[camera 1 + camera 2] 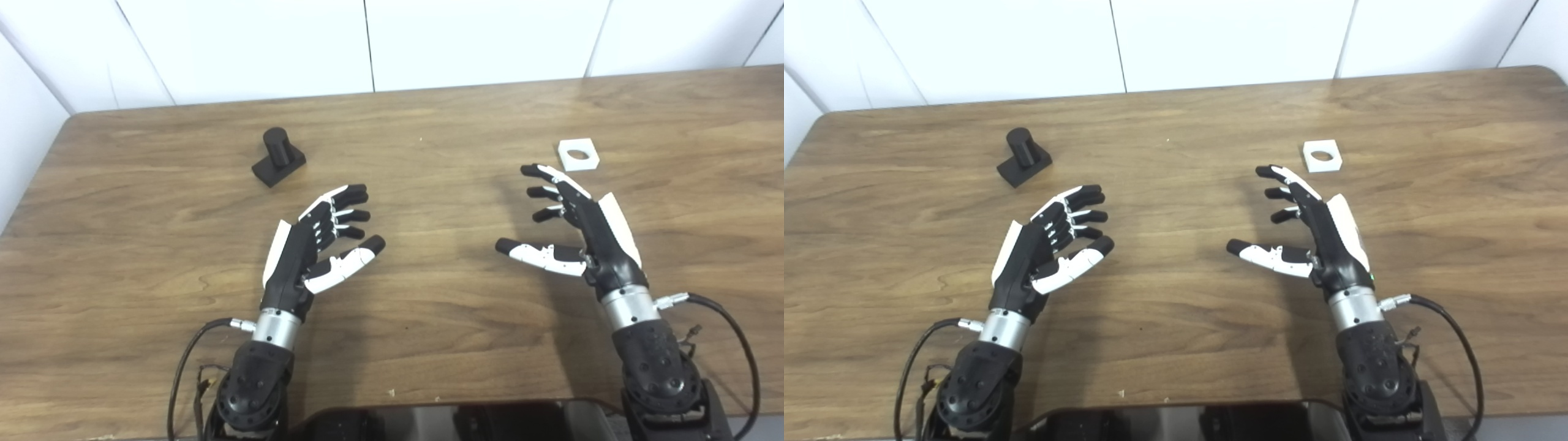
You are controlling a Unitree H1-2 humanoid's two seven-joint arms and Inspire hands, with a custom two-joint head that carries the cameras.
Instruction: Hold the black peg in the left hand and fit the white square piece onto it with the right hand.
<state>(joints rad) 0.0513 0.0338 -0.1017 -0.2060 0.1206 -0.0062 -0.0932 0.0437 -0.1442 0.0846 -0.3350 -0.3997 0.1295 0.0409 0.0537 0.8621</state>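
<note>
Both the left hand (318,245) and right hand (576,236) hover spread and empty over the brown wooden table (429,343), the stubby black plastic peg on its block base (278,157) sits toward the far-left corner, the small white square plastic piece with a round hole (578,154) toward the far-right edge, both look light, rigid and a bit slick, so probably pinch the base and the square's outer sides

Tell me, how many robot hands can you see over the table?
2. The left black-and-white robot hand hovers open near the black plastic peg on its block base; the right black-and-white robot hand hovers open just below the white square piece with a round hole.
</note>
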